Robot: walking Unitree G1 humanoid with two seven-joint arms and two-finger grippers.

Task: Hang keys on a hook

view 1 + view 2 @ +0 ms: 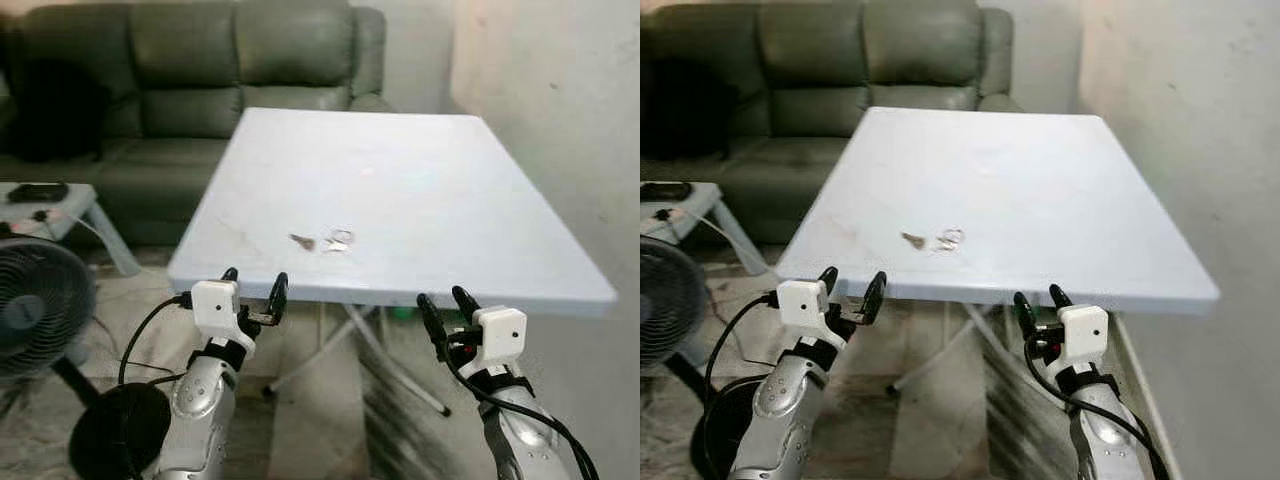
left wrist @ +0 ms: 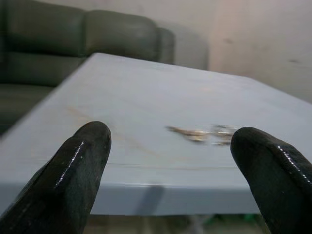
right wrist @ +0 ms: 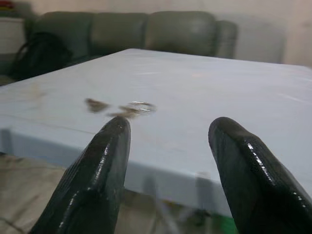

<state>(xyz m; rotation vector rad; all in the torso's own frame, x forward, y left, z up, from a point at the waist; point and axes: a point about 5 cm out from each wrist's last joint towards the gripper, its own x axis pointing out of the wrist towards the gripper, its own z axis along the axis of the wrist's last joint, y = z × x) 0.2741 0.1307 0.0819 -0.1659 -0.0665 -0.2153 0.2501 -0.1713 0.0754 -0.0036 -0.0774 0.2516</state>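
Keys [image 1: 326, 241] on ring, lying flat on table [image 1: 450, 180], near front edge.

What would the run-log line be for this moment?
keys: on table, untouched | left gripper: open, above table height, short of near edge | right gripper: open, above table height, short of near edge

Keys [image 1: 325, 241] on table [image 1: 450, 200], left gripper [image 1: 254, 287], right gripper [image 1: 446, 304] spread above table height, short of edge

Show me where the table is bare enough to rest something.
The table is bare from the keys back to the sofa and right toward the wall. Only the near-left patch around the keys is taken.
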